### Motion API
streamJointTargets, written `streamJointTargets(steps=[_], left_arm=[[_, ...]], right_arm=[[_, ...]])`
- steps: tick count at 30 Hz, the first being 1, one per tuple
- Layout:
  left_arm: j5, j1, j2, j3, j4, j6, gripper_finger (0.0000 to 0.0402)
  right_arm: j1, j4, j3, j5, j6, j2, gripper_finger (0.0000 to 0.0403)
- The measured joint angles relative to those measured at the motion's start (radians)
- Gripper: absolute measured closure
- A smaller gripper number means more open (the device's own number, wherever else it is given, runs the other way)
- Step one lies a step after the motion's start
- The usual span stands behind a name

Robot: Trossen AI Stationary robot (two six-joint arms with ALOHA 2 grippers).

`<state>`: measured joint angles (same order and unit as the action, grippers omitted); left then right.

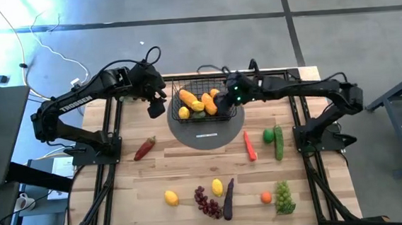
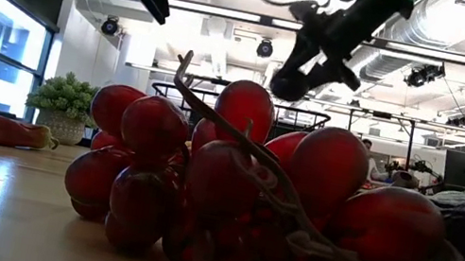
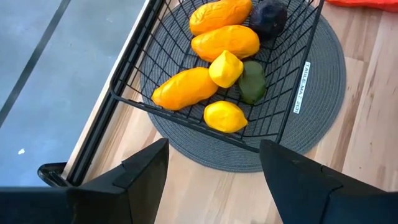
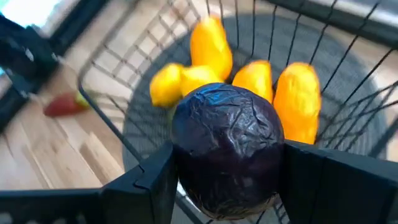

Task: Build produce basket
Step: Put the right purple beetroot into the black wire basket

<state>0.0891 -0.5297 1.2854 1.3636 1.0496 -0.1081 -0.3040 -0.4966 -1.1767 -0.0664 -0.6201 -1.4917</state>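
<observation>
The black wire basket (image 1: 198,91) stands on a round grey disc (image 1: 206,135) at the table's far middle. In it lie orange mangoes (image 3: 225,41), yellow lemons (image 3: 225,116) and a green fruit (image 3: 252,82). My right gripper (image 1: 223,102) hangs over the basket's right part, shut on a dark purple wrinkled round fruit (image 4: 227,149). My left gripper (image 3: 214,180) stands open in the air just left of the basket, with nothing between its fingers. More produce lies on the table, among it purple grapes (image 1: 207,201). My right gripper pinches the dark purple fruit by its two opposite sides (image 4: 273,155) between its two fingers. The fingers slant down from the table's right side. The fruit is lifted clear, above the mangoes in the basket.
On the wood lie a red pepper (image 1: 144,148), a carrot (image 1: 249,146), a green round fruit (image 1: 268,135), a cucumber (image 1: 279,141), two lemons (image 1: 171,197), an eggplant (image 1: 228,199), an orange (image 1: 266,197) and green grapes (image 1: 285,197).
</observation>
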Motion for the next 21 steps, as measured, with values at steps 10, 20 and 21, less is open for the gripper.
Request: streamJointTargets(steps=[10,20,21], left_arm=[[-0.001,0.0,0.0,0.0,0.009,0.001,0.0159],[0.0,0.0,0.001,0.0,0.009,-0.022,0.0158],[0.0,0.0,0.001,0.0,0.009,-0.029,0.0158]], right_arm=[[0.039,0.002,0.001,0.005,-0.008,-0.073,0.02],[0.026,0.001,0.001,0.004,-0.052,-0.075,0.0161],[0.023,0.001,0.001,0.004,-0.055,-0.075,0.0152]])
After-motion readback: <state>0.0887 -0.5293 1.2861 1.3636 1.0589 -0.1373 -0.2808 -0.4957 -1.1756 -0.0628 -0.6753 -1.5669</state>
